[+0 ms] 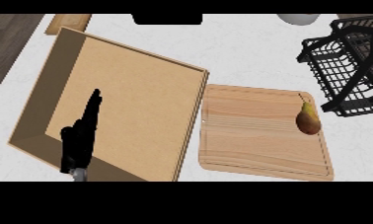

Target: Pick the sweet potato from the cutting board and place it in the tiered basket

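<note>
a: sweet potato [308,118]?
b: 3 o'clock edge of the cutting board [251,134], ungrasped. left hand [77,141] rests at 8 o'clock, fingers straight, empty.
a: next?
b: likely a reach, then the tiered basket [342,65], 2 o'clock.

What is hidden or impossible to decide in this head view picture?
Right hand: shows nowhere in the head view.
Tiered basket: cut off by the right edge; its tiers and contents cannot be told.
Pale round thing at the top: cut by the upper edge; unclear what it is.
Sweet potato on the cutting board: its underside is hidden.
Left hand: whether it touches the wooden tray under it cannot be told.
</note>
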Motion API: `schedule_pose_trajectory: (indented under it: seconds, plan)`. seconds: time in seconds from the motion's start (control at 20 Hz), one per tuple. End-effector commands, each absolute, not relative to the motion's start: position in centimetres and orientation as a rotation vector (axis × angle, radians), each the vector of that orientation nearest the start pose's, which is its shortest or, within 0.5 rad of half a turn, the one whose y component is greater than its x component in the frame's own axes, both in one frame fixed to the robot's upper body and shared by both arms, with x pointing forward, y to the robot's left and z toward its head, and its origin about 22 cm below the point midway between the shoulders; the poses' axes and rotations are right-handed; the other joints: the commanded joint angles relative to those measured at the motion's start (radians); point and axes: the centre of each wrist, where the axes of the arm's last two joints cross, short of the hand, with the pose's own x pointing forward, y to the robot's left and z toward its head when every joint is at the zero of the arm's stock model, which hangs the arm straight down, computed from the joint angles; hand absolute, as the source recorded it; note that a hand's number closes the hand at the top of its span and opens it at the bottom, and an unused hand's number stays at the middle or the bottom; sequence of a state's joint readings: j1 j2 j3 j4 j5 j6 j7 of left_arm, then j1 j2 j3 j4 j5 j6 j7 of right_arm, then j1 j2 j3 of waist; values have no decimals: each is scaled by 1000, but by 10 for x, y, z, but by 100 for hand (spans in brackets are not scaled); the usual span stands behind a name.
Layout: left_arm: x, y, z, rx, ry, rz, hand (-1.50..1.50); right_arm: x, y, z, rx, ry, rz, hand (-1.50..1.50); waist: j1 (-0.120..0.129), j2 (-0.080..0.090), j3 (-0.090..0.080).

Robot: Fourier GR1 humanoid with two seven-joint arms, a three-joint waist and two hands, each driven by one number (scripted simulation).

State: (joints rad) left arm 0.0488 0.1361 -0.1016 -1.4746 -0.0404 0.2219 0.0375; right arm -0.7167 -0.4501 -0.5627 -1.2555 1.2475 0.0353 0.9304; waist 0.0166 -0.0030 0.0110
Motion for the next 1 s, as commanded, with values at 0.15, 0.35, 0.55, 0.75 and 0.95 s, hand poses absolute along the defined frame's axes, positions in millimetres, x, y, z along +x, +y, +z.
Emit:
schedule_pose_trajectory:
  seconds: [0.15, 0.35, 0.55, 0.75, 0.95]
  plan:
    - [206, 234, -48, 237, -1316, -38, 0, 366, -398, 194, -1320, -797, -461, -150, 7, 8, -9]
    - [214, 234, -52, 229, -1296, -26, 0, 363, -406, 173, -1256, -927, -561, -150, -4, 9, -9]
    - [224, 245, -45, 251, -1316, -35, 0, 362, -405, 164, -1241, -1055, -690, -150, -5, 8, -9]
    - [222, 238, -51, 248, -1298, -26, 0, 354, -404, 189, -1303, -1174, -772, -150, -17, 3, -11]
    - [204, 249, -54, 256, -1301, -19, 0, 328, -427, 198, -1478, -1152, -938, -150, -22, -1, -12]
